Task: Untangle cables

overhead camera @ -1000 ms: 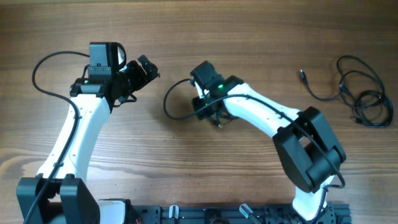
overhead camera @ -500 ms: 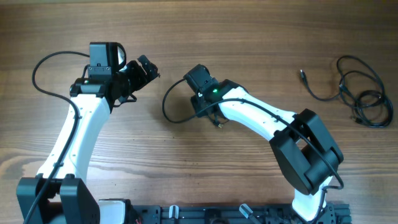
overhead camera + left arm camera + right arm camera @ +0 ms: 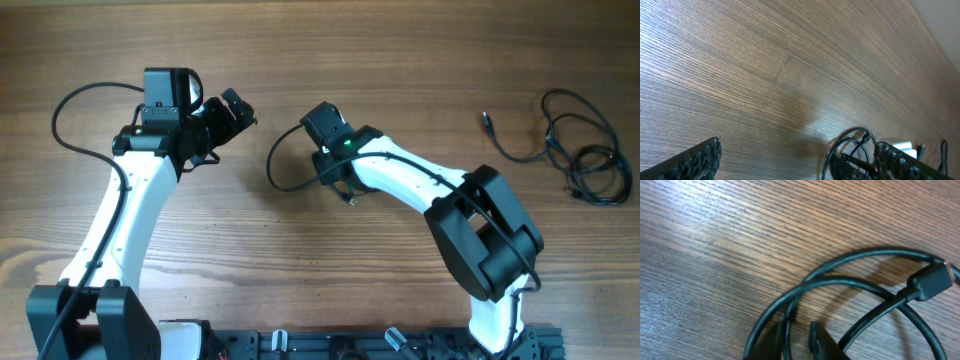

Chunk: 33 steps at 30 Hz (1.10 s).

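Right wrist view alone: right end effector (image 3: 797, 337) straddles a strand of the looped cable (image 3: 880, 251) at the centre of the counter (image 3: 400, 60), hidden overhead by the arm; whether it grips cannot be told. Left end effector (image 3: 802, 160) spread wide. Other cables (image 3: 600, 150) near the right edge.

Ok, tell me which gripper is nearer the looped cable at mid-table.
Right. The right gripper is at the looped cable, fingers straddling a strand; the left gripper hangs apart, off to its left.

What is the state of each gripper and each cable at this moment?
looped cable: lying flat, strands crossing.
far cables: loose tangle, far right, nothing touching them.
left gripper: jaws wide open, empty.
right gripper: jaws narrow around one strand of the looped cable; grip uncertain.
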Motion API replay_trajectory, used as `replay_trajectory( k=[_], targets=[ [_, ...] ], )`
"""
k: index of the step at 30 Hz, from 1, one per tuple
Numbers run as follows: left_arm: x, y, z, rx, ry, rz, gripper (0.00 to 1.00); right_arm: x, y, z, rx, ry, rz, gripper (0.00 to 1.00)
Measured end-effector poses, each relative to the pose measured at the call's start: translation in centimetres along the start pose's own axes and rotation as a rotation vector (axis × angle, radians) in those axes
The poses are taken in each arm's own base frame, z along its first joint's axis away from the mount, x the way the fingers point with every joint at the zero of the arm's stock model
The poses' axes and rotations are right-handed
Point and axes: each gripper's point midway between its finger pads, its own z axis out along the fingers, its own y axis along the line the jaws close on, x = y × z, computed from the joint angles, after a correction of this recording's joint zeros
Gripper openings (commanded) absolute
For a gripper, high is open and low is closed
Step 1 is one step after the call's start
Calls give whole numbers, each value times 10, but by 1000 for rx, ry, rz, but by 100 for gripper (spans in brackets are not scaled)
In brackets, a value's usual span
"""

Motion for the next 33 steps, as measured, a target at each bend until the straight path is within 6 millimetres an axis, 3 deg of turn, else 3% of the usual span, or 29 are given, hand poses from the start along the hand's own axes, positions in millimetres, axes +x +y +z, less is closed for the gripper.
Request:
replay_trajectory(
  k=[8,12,13,14,17,26,30,33],
  targets=[
    [0,0,0,0,0,0,100,4,-2,-3,4,25,-1,4],
    [0,0,0,0,0,0,100,-4,-3,-26,-5,-6,4,4],
    [0,0,0,0,0,0,100,-5,-3,-29,-6,-11,5,17],
    [0,0,0,0,0,0,100,-21,-3,-51,-23,-71,15,34],
    [0,0,0,0,0,0,100,-27,0,-69,-51,-91,19,43],
    [0,0,0,0,0,0,100,26,-13,-51,-14,74,25,42],
    [0,0,0,0,0,0,100,33,-19,-34,-19,50,52,40],
    [0,0,0,0,0,0,100,33,-11,-23,-65,6,42,35]
  ],
)
